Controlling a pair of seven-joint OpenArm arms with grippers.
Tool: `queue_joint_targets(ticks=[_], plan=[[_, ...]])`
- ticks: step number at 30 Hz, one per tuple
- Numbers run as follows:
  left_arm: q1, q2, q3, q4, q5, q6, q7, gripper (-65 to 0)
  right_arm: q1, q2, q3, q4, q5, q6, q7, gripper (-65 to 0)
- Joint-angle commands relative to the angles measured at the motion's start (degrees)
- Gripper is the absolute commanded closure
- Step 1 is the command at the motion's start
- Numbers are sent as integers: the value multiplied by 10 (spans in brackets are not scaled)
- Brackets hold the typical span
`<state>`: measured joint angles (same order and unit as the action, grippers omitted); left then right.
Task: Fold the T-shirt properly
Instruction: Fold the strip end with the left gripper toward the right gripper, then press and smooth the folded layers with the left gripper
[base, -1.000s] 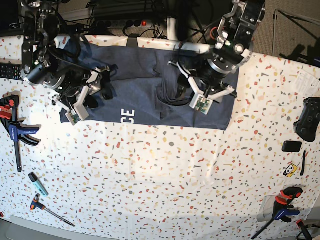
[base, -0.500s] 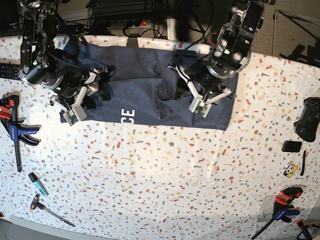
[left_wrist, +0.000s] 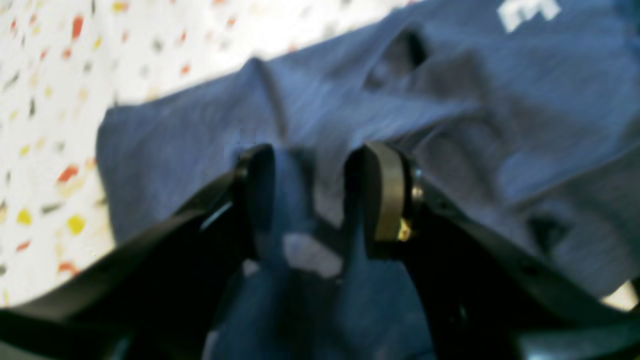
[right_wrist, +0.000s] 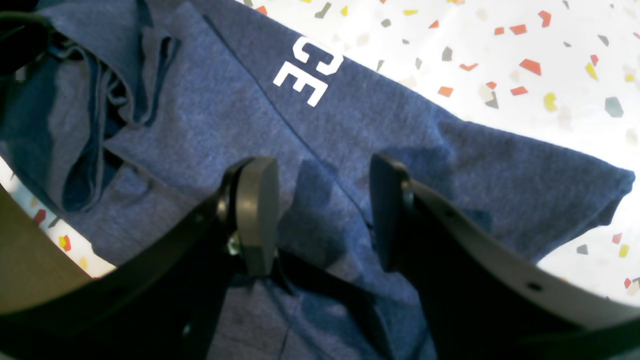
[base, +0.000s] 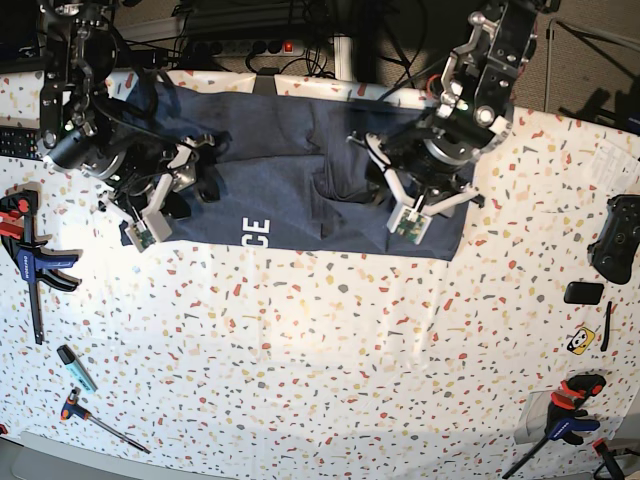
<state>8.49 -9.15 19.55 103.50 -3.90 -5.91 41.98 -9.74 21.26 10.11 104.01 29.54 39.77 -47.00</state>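
Left tool gaping over T-shirt

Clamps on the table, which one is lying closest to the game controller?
The bar clamp at the near right corner, below the black game controller; the other clamp lies at the left edge.

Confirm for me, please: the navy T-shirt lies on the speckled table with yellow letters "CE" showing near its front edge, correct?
Not quite: the letters are white, not yellow, as the right wrist view shows. The navy T-shirt does lie on the speckled table, with "CE" near its front edge.

one T-shirt, two clamps, one gamepad
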Motion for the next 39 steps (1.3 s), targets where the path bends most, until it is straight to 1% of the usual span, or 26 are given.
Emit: queue_joint_targets(ticks=[1, 4, 6, 8, 10, 16, 22, 27, 30, 32, 34, 36, 39], plan=[[3, -2, 0, 10, 0, 6, -13, -273, 7, 6, 4, 12, 7, 2, 10, -298], [20, -6, 0, 10, -2, 6, -20, -273, 7, 6, 4, 12, 7, 2, 10, -298], [30, -6, 0, 10, -25, 6, -43, -273, 7, 6, 4, 12, 7, 2, 11, -298], [36, -5, 0, 10, -59, -6, -62, -273, 7, 6, 4, 12, 7, 2, 11, -298], [38, -5, 0, 10, -79, -21, -83, -273, 7, 6, 4, 12, 7, 2, 11, -298], [37, -4, 0, 8, -82, -23, -119, -273, 7, 6, 4, 12, 7, 2, 3, -298], [17, 0, 0, -38, -84, -22, -117, -273, 7, 6, 4, 12, 7, 2, 1, -298], [9, 18, 0, -57, -89, -28, -102, -273, 7, 6, 4, 12, 7, 2, 2, -298], [9, 31, 1, -57, -120, -68, -102, -273, 7, 6, 4, 12, 7, 2, 2, -298], [8, 45, 1, -57, -129, -85, -103, -273, 7, 6, 4, 12, 7, 2, 2, -298], [7, 61, 1, -57, -115, -87, -106, -273, 7, 6, 4, 12, 7, 2, 2, -298], [3, 76, 1, -57, -86, -87, -108, -273, 7, 6, 4, 12, 7, 2, 1, -298], [-14, 89, 1, -69, -55, -87, -105, -273, 7, 6, 4, 12, 7, 2, -7, -298]])
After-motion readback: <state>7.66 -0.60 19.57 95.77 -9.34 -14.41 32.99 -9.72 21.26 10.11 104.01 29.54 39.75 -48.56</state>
